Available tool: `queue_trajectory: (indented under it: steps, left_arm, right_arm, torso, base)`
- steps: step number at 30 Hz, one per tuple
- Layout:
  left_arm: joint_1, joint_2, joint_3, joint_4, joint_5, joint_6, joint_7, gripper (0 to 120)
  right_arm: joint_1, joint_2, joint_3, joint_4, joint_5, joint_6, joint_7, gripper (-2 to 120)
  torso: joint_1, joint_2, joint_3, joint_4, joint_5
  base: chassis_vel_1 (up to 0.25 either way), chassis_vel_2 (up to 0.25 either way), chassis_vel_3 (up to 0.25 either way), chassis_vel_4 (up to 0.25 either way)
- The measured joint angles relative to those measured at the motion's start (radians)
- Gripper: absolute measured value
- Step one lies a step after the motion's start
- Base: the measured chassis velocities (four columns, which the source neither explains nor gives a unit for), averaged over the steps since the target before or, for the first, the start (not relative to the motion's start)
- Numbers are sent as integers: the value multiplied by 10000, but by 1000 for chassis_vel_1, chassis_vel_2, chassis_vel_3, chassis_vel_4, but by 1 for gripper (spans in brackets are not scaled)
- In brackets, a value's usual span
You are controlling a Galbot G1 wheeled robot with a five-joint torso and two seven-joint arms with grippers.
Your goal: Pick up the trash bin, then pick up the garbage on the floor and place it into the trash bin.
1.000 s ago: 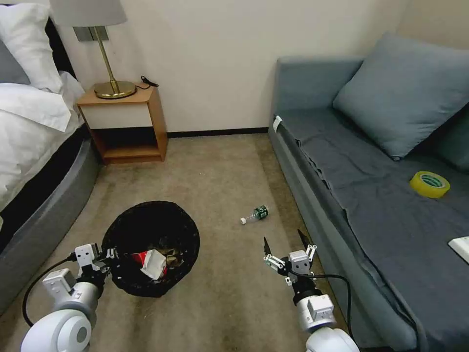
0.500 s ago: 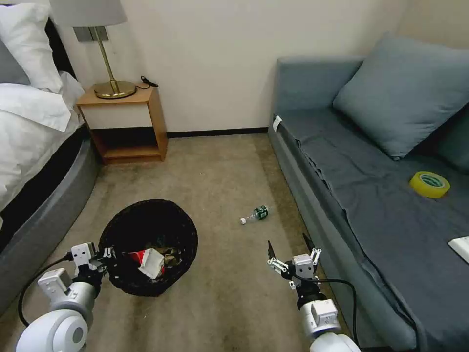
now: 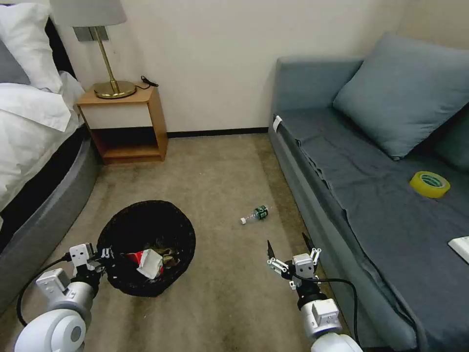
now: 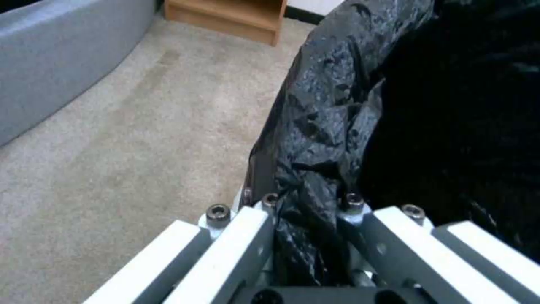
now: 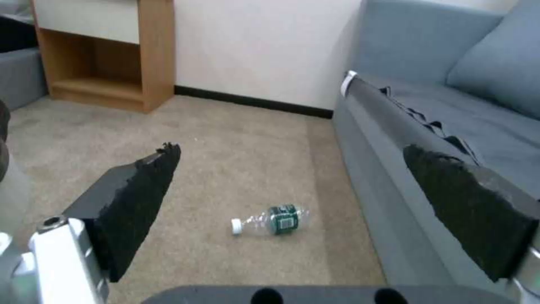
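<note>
Already we have the trash bin (image 3: 146, 247) by its rim: our left gripper (image 4: 306, 219) pinches a fold of the crinkled, glossy black liner. A red-and-white packet (image 3: 146, 261) and crumpled tan paper (image 3: 168, 254) lie inside. One piece remains, we judge: the small clear bottle (image 5: 270, 220), lying on its side on the short beige carpet (image 3: 220, 171) beside the grey sofa (image 3: 342, 195). Our right gripper (image 3: 288, 252) hovers short of it, rough black fingers (image 5: 138, 194) spread wide. Next calls for lowering astride the round, slippery barrel.
</note>
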Motion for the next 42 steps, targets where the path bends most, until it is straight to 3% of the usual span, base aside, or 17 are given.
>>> queue_trajectory:
  steps: [12,29,35,42]
  left_arm:
    - [-22,118,-48,177,-60,-72,56,3]
    - [-25,131,-190,222,-69,-140,115,3]
    - [-128,107,-62,321,15,-149,135,3]
    - [-262,90,-35,327,54,-149,209,3]
  right_arm:
    - [-109,232,3,-4,-52,166,-101,100]
    - [140,106,-56,-243,69,595,-331,100]
    - [707,-511,-344,-691,483,687,-473,100]
    - [1968,-1615,-1115,-1198,1848,-143,-449,100]
  torso:
    - [0,0,-1,-1,0]
    - [2,0,0,-2,0]
    - [2,-1,2,-1,0]
    - [1,-1,-1,-2,2]
  base:
    - [-59,61,74,-64]
    - [-224,216,227,-222]
    - [-131,115,145,-128]
    - [24,-18,-17,7]
